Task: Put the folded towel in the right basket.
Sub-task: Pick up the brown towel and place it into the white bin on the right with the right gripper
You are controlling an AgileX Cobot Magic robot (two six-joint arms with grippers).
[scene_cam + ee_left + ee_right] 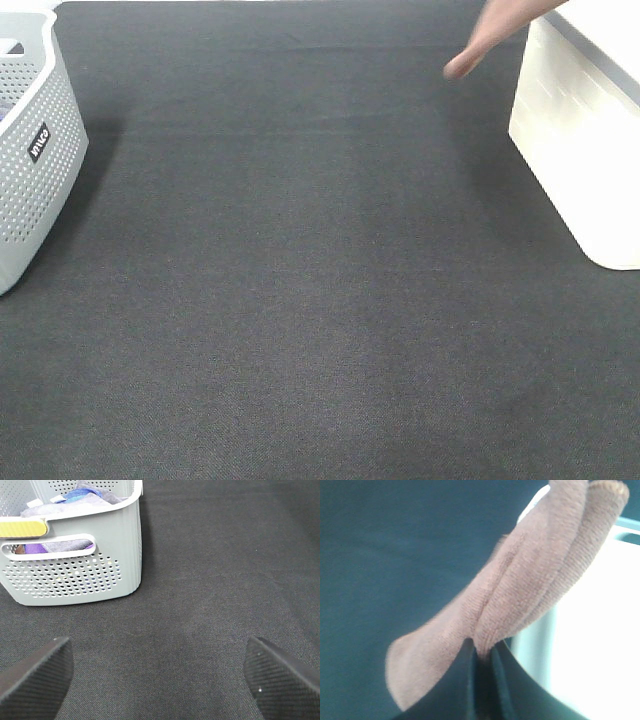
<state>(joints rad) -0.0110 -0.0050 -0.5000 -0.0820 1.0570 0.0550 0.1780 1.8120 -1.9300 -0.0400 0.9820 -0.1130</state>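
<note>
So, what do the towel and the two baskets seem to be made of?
Towel: soft brown cloth, probably terry or microfibre, matte; a fuzzy, ribbed pile shows on its folds.
Left basket: grey plastic, likely moulded, with a slight sheen; it has regular small holes and a smooth rim.
Right basket: white with smooth walls, probably plastic too, but the picture is overexposed there, so this is uncertain.

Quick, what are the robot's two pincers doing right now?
Left pincer: open, holding nothing.
Right pincer: closed on the folded towel.
</note>
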